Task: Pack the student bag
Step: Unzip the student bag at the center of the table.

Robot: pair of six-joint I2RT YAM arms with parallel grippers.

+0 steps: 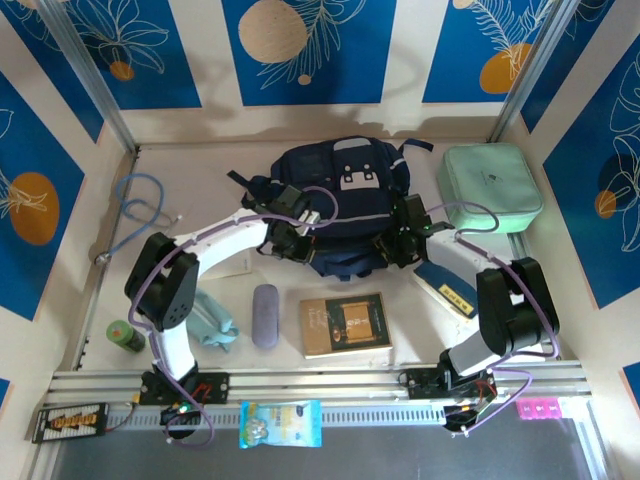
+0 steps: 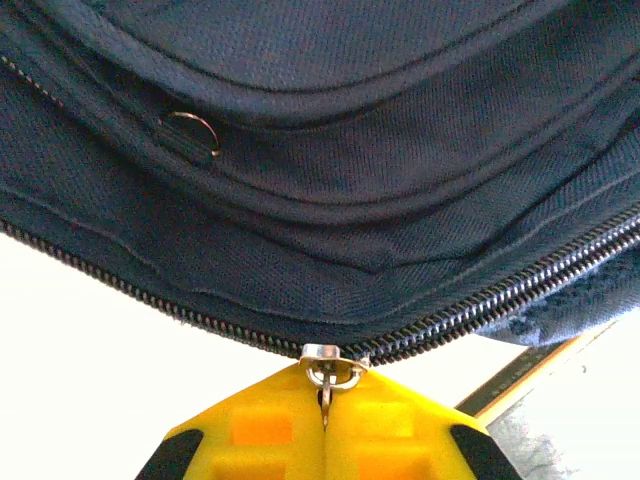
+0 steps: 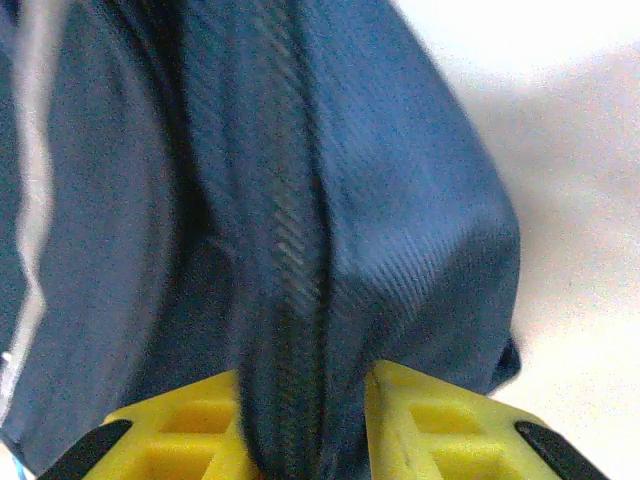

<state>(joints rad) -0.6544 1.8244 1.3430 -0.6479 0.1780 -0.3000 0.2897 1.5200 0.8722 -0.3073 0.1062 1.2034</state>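
**Bench partner:** Entry check. Where does the student bag sit?

**Me:** The student bag (image 1: 340,190) lies flat on the table (image 1: 205,165), towards the far wall and roughly centred, with the grey buckle patch facing up. Both my arms reach in to its near edge. A mint green case (image 1: 490,185) lies just beside it on the right. A brown book (image 1: 345,323) and a lilac oblong case (image 1: 265,315) lie nearer my bases, apart from the bag.

**Bench partner:** Left claw?

**Me:** My left claw (image 2: 325,405) is closed tight. Its yellow fingers (image 2: 400,440) meet with no gap and pinch the metal zipper pull (image 2: 328,378). The pull hangs from its slider on the zip (image 2: 450,320), which runs along the bag's edge. From above, this claw is at the bag's near-left edge.

**Bench partner:** Right claw?

**Me:** My right claw (image 3: 300,440) is clamped on a fold of the bag's navy fabric. The fold has a line of zip down its middle and fills the gap between the two fingers. From above, this claw is at the near-right edge.

**Bench partner:** Is the bag's mouth open?

**Me:** I cannot tell.
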